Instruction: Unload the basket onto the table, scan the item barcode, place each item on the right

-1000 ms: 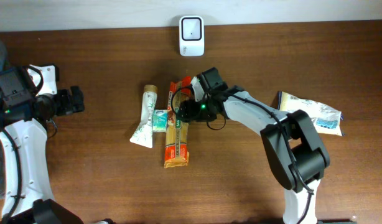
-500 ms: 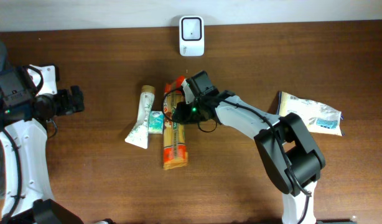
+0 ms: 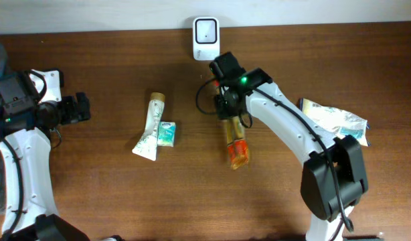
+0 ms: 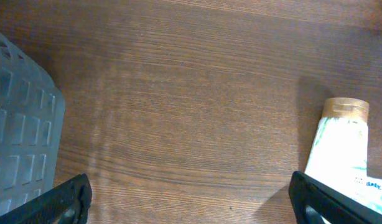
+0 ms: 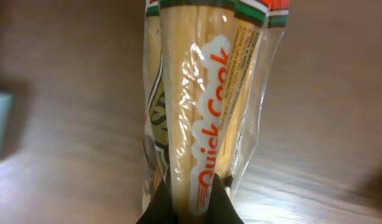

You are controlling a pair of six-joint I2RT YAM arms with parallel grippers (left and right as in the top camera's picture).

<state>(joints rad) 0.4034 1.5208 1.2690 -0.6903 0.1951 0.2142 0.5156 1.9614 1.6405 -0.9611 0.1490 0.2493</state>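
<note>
My right gripper (image 3: 227,111) is shut on the middle of a long clear packet of spaghetti (image 3: 236,144) with orange print. The packet hangs off the table, just below the white barcode scanner (image 3: 206,30) at the back edge. In the right wrist view the packet (image 5: 203,93) runs up from between my pinched fingertips, with the gripper (image 5: 190,188) closed tight on it. My left gripper (image 3: 85,107) stands open at the far left, and in its own view (image 4: 192,198) only bare wood lies between its fingers.
A white tube with a tan cap (image 3: 150,127) (image 4: 340,149) and a small teal box (image 3: 167,132) lie left of centre. A white and blue bag (image 3: 336,119) rests at the right. A grey crate (image 4: 20,143) shows at the left of the left wrist view.
My right gripper closed on the spaghetti packet beside the tube, lifted it and swung it right, so it now hangs below the scanner. The left arm has not moved.
</note>
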